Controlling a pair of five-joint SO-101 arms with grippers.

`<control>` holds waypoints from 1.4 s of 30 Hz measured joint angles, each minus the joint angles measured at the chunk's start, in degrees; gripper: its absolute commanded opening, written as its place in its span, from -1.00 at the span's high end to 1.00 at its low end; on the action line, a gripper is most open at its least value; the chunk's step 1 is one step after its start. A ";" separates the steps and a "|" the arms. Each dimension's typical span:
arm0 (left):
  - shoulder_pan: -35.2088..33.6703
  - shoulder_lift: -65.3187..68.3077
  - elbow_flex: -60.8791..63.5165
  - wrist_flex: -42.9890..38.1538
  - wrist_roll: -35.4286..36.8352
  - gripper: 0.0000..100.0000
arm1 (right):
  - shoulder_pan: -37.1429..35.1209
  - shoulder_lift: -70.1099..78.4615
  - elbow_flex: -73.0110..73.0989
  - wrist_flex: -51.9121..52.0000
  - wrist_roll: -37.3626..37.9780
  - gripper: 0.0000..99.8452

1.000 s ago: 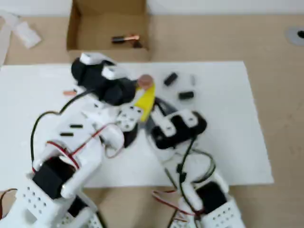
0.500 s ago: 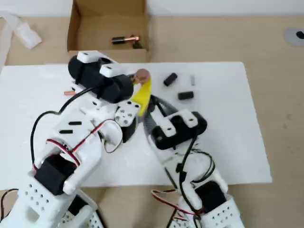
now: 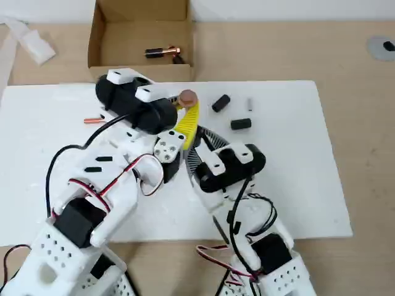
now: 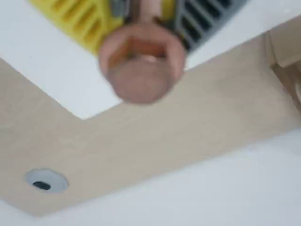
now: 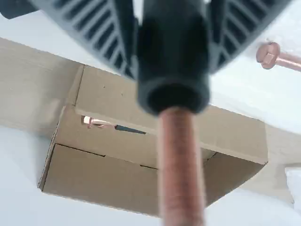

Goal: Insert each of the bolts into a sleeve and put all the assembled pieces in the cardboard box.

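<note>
Two arms were nose to nose over the middle of the white mat (image 3: 296, 172). The left arm ran up from the near-left corner on a diagonal, with its black wrist just short of the cardboard box (image 3: 95, 43). The left gripper (image 3: 187, 106) was clamped on the bolt (image 3: 187, 97), whose copper head poked out beyond the yellow finger (image 3: 188, 123). In the left wrist view that head sat right past the fingertips, with yellow on one side and grey ribs on the other.

The right arm came up from the near edge, elbow low, black wrist body at mid-mat. Its grey ribbed fingers (image 3: 199, 148) angled toward the box and lay just beside the yellow finger. The right gripper (image 5: 171, 28) was pinched tight around the black sleeve (image 5: 173, 70). A copper threaded shaft (image 5: 181, 169) ran straight out of the sleeve's end. I could not tell for certain whether that shaft belonged to the bolt in the left jaws.

One assembled piece (image 3: 162, 52) and a second dark piece, partly hidden by the near wall, lay inside the box. Two loose sleeves (image 3: 221, 102) (image 3: 241, 124) rested on the mat, to the right of the grippers and near the far edge. A spare bolt (image 3: 94, 119) lay on the mat left of the left wrist. The mat sat on a wooden table (image 3: 364, 123).
</note>
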 measured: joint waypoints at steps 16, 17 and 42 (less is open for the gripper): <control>0.00 0.00 -0.18 4.57 2.02 0.99 | -0.18 0.00 0.26 0.00 0.00 0.98; 0.00 0.00 -0.18 5.36 2.02 0.99 | -0.18 0.00 0.26 0.00 0.00 0.98; 1.49 0.00 -2.29 13.54 8.70 0.80 | -0.26 0.00 0.26 0.00 -0.18 0.98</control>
